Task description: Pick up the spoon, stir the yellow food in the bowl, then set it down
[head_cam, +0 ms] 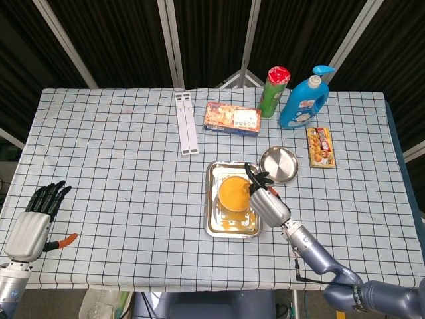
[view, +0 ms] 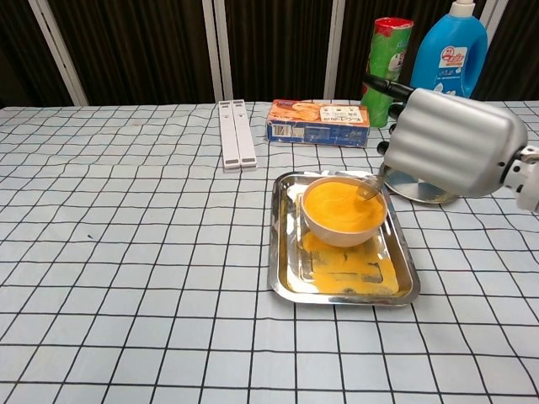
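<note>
Right hand (view: 455,143) holds spoon (view: 368,189) at bowl (view: 344,217) rim.

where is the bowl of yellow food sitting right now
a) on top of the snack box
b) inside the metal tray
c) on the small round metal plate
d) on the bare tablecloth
b: the bowl stands inside the metal tray, whose rim runs around it, with yellow food spilled on the tray floor in front of the bowl.

Metal spoon (view: 368,188) tilts at the yellow-filled bowl's (view: 344,210) right rim.
</note>
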Robot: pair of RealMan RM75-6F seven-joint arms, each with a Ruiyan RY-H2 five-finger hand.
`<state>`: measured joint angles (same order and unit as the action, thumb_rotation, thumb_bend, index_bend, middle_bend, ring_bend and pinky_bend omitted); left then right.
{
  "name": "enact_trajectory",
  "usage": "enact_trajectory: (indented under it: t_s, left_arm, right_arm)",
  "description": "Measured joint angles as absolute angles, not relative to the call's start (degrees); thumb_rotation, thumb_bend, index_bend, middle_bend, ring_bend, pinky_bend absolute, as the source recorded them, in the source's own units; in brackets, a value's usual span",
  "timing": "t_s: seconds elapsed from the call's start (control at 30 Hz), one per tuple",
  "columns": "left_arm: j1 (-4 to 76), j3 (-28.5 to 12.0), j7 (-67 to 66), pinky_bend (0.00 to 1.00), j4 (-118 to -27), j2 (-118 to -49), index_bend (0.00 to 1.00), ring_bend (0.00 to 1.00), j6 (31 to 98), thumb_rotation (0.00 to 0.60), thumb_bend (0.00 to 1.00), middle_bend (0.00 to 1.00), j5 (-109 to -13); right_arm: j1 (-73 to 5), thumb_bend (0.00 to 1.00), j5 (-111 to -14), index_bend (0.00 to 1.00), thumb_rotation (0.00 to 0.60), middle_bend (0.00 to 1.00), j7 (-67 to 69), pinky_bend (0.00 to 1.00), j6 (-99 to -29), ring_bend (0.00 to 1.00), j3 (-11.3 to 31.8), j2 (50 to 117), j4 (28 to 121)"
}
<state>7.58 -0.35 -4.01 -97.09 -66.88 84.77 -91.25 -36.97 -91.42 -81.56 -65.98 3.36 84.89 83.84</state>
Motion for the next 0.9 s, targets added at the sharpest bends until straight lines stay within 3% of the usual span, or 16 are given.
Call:
enact_trajectory:
  t_s: [0.47, 0.9]
  left_arm:
    - [7.6, -0.3, -4.1, 0.04, -97.2, -66.9, 0.00, 0.00, 84.6, 0.600, 0.00, 0.00, -91.3]
    - [7.6, -0.3, -3.8, 0.04, -97.0, -66.8, 0.00, 0.00, 84.8, 0.600, 0.00, 0.00, -91.2]
  right_arm:
    - [-36.4, 0.54, -92.2, 0.61, 0.600, 0.61, -80.4, 0.00, -65.2, 0.43, 2.2, 86.7, 83.1]
    - [-37.0, 0.54, -92.0, 0.61, 0.600, 0.61, -81.1, 0.00, -65.5, 0.43, 4.4, 86.9, 84.5]
